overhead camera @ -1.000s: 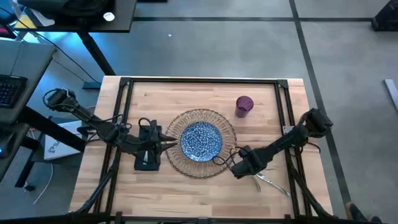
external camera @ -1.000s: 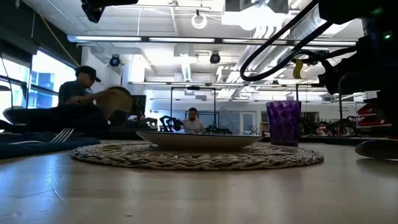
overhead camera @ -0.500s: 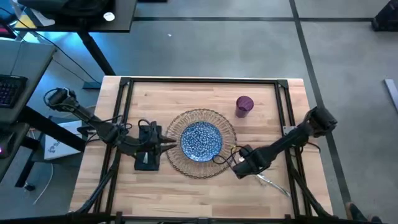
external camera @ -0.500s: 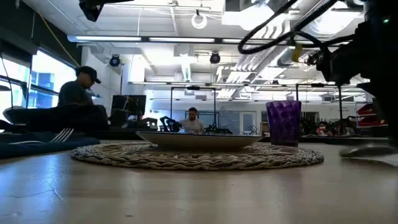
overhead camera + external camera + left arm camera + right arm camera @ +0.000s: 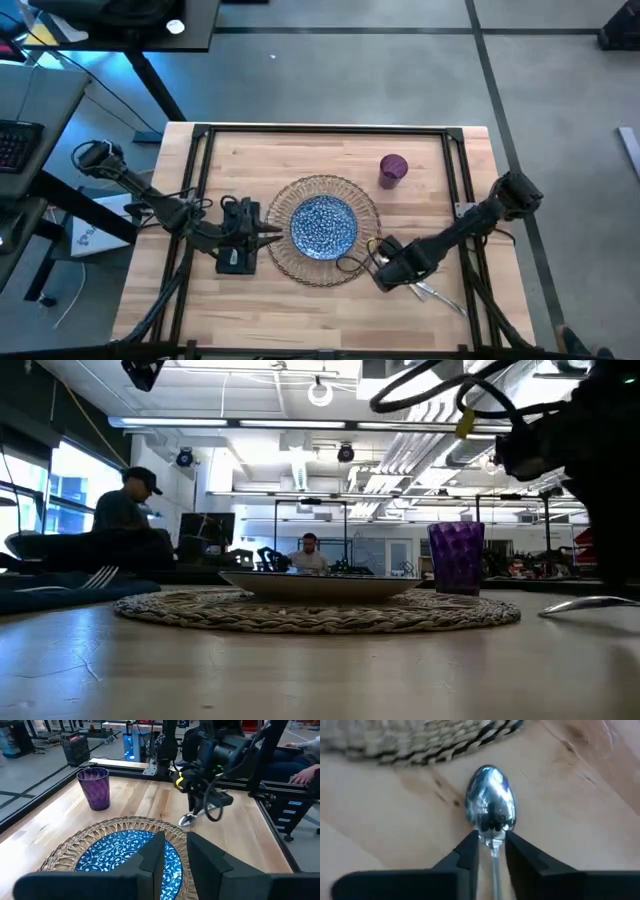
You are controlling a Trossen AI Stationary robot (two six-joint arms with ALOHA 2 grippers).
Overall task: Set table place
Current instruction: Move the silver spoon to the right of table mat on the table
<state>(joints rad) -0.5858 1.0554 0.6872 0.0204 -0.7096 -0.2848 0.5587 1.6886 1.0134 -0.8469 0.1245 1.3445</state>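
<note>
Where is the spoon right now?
The spoon lies loose below the right gripper's open fingers, on the table just off the woven mat's right edge in the high view.

— Any writing, label or number to read here?
— None that can be read; no brand, sign or figure is legible on anything on the table or in the room behind.

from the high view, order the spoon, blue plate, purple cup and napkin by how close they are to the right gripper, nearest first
1. spoon: at the right gripper, below its open fingers, right of the mat.
2. blue plate: on the mat, toward the table's middle.
3. purple cup: at the far side, above the gripper.
4. napkin: across the mat, under the left gripper.
</note>
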